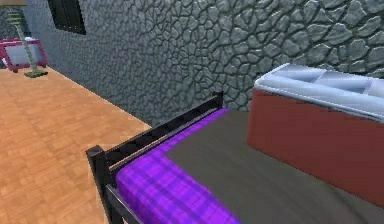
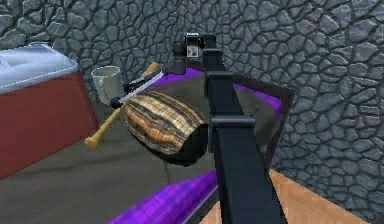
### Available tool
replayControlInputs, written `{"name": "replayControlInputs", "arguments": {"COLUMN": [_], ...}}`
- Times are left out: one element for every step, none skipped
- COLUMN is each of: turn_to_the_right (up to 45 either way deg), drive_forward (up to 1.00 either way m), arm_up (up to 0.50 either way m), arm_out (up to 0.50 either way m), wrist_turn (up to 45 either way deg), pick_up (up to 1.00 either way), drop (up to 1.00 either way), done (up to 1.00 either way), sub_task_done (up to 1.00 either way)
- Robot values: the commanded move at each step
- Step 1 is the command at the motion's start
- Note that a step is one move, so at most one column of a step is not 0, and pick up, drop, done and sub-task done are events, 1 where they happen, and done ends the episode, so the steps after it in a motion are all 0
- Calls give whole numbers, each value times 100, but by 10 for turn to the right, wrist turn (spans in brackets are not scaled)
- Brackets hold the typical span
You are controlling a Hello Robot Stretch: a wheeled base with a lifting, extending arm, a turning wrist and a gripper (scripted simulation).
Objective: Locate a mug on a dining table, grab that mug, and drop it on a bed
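The gripper [image 2: 165, 62] hangs over the bed [image 1: 220, 160]; I cannot tell its state, or whether it holds the grey mug [image 2: 107, 81] near it. The mug seems light, stiff and breakable: take the rim.

The arm [image 2: 236, 140] is reaching out as a dark square bar, rising from the bottom edge of the arm side view just right of the middle and leaning slightly left as it goes up the picture. At its far end the two small white squares [image 2: 192, 44] with black marks are sitting on top, and the end effector [image 2: 152, 76] is pointing to their left and a little downward. Whether it is carrying anything cannot be told.
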Motion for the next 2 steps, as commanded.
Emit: {"name": "replayControlInputs", "arguments": {"turn_to_the_right": [0,0], "drive_forward": [0,0], "arm_up": [-32,0], "arm_out": [0,0], "wrist_turn": [0,0], "pick_up": [0,0], "drop": [0,100], "done": [0,0], "sub_task_done": [0,0]}}
